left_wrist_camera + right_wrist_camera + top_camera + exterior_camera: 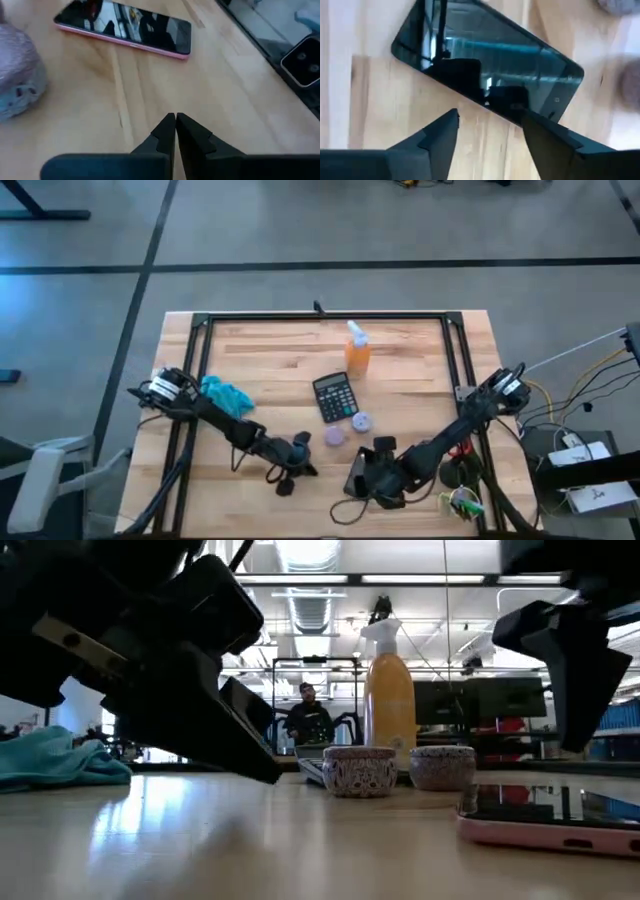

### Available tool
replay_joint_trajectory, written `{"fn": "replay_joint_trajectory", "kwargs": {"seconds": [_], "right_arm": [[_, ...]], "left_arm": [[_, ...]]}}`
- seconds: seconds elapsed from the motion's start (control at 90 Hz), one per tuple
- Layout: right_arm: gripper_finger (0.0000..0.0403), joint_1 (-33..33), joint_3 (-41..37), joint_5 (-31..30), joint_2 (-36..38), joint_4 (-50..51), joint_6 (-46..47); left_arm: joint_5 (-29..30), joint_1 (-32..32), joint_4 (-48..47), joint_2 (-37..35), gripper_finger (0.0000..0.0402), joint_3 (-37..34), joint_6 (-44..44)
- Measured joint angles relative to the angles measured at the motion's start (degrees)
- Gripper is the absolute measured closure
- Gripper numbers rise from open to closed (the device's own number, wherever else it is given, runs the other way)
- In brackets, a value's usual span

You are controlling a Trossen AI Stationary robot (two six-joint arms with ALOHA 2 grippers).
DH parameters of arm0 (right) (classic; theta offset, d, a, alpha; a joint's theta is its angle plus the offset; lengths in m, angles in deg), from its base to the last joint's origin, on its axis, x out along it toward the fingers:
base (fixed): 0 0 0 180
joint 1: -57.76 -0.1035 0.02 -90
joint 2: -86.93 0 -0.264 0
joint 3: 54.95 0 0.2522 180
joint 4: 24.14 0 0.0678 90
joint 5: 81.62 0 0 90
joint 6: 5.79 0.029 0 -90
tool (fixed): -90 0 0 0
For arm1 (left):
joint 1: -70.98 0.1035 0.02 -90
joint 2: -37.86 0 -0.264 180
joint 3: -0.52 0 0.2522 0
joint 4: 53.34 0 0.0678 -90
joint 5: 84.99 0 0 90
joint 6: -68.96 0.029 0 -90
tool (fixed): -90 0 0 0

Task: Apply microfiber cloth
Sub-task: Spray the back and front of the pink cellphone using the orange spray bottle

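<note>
Grey floor [300, 230], ceiling strip lights [400, 580]

The microfiber cloth [226, 395] is a soft teal-blue piece of fabric lying crumpled in a loose heap on the wooden table, near its left edge and not spread flat. In the low view the microfiber cloth [55, 760] shows as a low, rumpled mound with folds, resting directly on the tabletop, with nothing holding it

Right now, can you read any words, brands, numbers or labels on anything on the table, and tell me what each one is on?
None can be read.
Calculator: key markings too small.
Orange spray bottle: no label visible.
Phone: screen dark, reflections only.
Microfiber cloth: unmarked.
</note>
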Motion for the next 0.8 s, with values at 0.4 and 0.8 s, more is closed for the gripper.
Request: {"fn": "replay_joint_trajectory", "kwargs": {"seconds": [0.4,0.8], "right_arm": [[0.0137,-1.05,3.71,-8.29,-9.15,0.14,-17.21],[0.016,-0.21,8.92,-17.05,-11.26,-3.96,-31.62]], "left_arm": [[2.79,-0.16,-7.7,8.22,0.0319,12.31,2.68],[3.86,0.0,-7.43,10.61,0.0254,14.83,7.89]]}}
